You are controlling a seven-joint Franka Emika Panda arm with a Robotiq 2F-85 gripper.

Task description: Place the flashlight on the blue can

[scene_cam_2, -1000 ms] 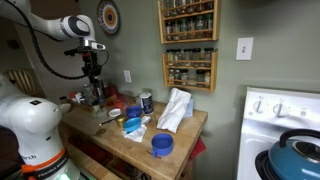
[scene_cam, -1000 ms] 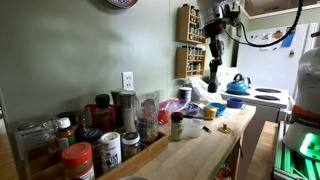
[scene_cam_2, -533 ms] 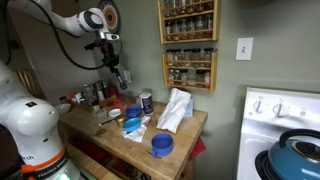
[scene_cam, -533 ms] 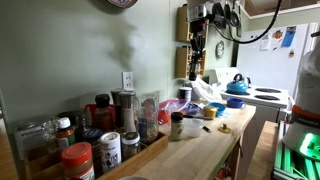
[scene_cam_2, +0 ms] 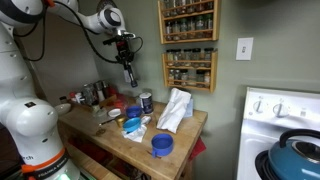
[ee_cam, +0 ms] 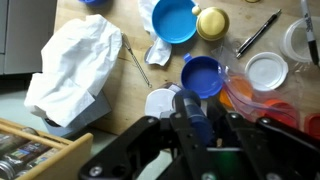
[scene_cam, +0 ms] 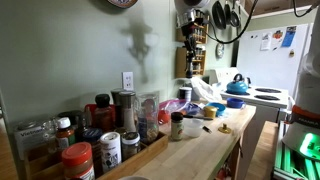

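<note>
Pickup done: hand (scene_cam_2: 128, 66) clamped on the flashlight (ee_cam: 193, 112), held high over the cluttered desk (scene_cam_2: 192, 122), well apart from the blue can (scene_cam_2: 162, 145) near its front edge. Left to do: carry across, lower, set on top. From the wrist view and exterior view 2, the grip itself; only in the exterior views, the height.

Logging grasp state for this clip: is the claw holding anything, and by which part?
The claw is shut on the dark flashlight, gripped near its upper end; its lower part hangs free, pointing down.
</note>
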